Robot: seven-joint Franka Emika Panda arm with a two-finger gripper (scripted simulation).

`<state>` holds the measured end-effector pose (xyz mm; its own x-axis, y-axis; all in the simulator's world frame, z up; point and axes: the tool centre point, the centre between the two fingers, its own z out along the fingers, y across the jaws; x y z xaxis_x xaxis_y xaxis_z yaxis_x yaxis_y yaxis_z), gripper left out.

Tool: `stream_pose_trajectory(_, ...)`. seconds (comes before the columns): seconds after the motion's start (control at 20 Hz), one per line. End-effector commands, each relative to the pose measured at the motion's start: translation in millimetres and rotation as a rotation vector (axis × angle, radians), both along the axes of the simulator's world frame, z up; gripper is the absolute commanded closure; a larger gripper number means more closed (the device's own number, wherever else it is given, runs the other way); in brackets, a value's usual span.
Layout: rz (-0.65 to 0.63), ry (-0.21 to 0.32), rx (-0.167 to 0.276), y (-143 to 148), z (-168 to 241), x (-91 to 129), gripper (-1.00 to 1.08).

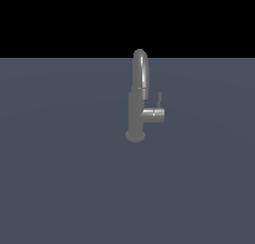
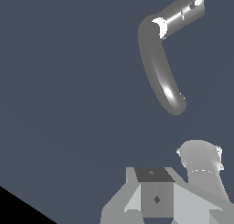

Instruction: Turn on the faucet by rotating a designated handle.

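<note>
Gripper state unclear, above faucet. Handle, a thin stiff rod, probably slippery metal; push near its free tip.

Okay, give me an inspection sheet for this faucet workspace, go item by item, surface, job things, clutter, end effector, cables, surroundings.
Surface: flat, plain blue-grey floor; no marks seen.
Faucet: the faucet stands upright on its round base, arched spout on top, short side stub pointing toward the exterior view's right.
Handle: the handle, a thin rod, rises from the end of the stub; nothing touches it.
Clutter: nothing seen.
End effector: absent from the exterior view; the wrist view shows only grey blocky parts at the picture's edge, clear of the faucet. Open or shut cannot be told.
Cables: nothing seen.
Surroundings: black background beyond the floor's far edge; nothing else seen.
</note>
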<state>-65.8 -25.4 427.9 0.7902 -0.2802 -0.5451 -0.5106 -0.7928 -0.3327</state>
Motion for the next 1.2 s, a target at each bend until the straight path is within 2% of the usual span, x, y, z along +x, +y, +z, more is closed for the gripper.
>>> stream_pose_trajectory(0.0, -0.039, 0.038, 0.036, -6, -9, 13, 1.08)
stream_pose_trajectory(0.6, -0.236, 0.236, 0.221, -37, -67, 66, 1.08)
stream_pose_trajectory(1.15, -0.455, 0.455, 0.425, -66, -146, 103, 1.08)
